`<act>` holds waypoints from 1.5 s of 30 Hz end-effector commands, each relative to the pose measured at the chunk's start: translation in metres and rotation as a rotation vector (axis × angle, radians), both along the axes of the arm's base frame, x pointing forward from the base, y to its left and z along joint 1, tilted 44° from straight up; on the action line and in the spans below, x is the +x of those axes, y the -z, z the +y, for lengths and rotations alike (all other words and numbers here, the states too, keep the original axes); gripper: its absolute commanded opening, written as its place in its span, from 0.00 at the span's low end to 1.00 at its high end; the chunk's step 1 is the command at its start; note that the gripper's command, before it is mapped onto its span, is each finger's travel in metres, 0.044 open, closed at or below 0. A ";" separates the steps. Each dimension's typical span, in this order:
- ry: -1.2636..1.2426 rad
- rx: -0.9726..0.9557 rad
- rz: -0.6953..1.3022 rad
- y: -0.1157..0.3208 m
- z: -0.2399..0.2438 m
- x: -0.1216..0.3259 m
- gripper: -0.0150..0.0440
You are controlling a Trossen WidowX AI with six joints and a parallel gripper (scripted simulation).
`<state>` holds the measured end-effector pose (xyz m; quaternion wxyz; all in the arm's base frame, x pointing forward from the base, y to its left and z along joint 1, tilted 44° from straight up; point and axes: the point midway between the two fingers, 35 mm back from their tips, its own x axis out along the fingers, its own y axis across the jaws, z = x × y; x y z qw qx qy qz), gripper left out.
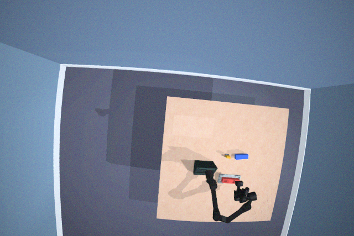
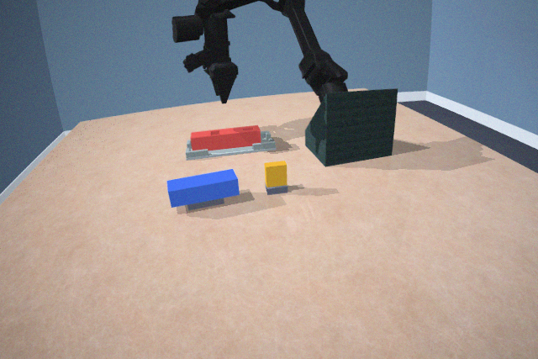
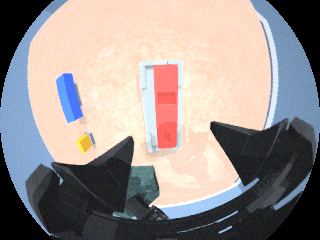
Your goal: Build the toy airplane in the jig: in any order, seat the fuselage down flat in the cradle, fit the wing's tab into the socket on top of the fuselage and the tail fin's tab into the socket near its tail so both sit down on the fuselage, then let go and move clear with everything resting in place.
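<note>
The blue wing point(image 1: 241, 156) point(image 2: 203, 188) point(image 3: 69, 98) and yellow fin point(image 1: 227, 156) point(image 2: 276, 174) point(image 3: 85, 143) stand apart beside the jig point(image 1: 219, 178) point(image 2: 197, 155) point(image 3: 148, 107); above its red fuselage point(image 1: 228, 180) point(image 2: 225, 139) point(image 3: 166, 112), the arm points its empty claw point(image 1: 239, 183) point(image 2: 224, 102) point(image 3: 172, 132) downward, spread wide

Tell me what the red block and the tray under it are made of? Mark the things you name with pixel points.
The red block point(image 1: 229, 180) point(image 2: 225, 139) point(image 3: 167, 116) looks like matte plastic: even color, no grain. The tray point(image 1: 219, 178) point(image 2: 232, 152) point(image 3: 148, 107) seems dull gray plastic, maybe painted metal; nothing shines strongly.

Blue walls point(image 1: 177, 22) point(image 2: 130, 42) point(image 3: 16, 100) with white baseboards point(image 1: 182, 73) point(image 2: 412, 96) point(image 3: 274, 75) surround dark flooring point(image 1: 86, 130) point(image 2: 477, 129).
</note>
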<state>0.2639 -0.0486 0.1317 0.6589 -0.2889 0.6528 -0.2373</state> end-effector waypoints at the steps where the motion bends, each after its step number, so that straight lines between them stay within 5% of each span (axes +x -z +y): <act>1: -0.017 0.006 0.016 0.005 0.006 0.005 1.00; 19: -0.014 0.017 0.008 0.183 0.176 0.072 1.00; 45: -0.013 0.014 0.006 0.222 0.143 0.074 1.00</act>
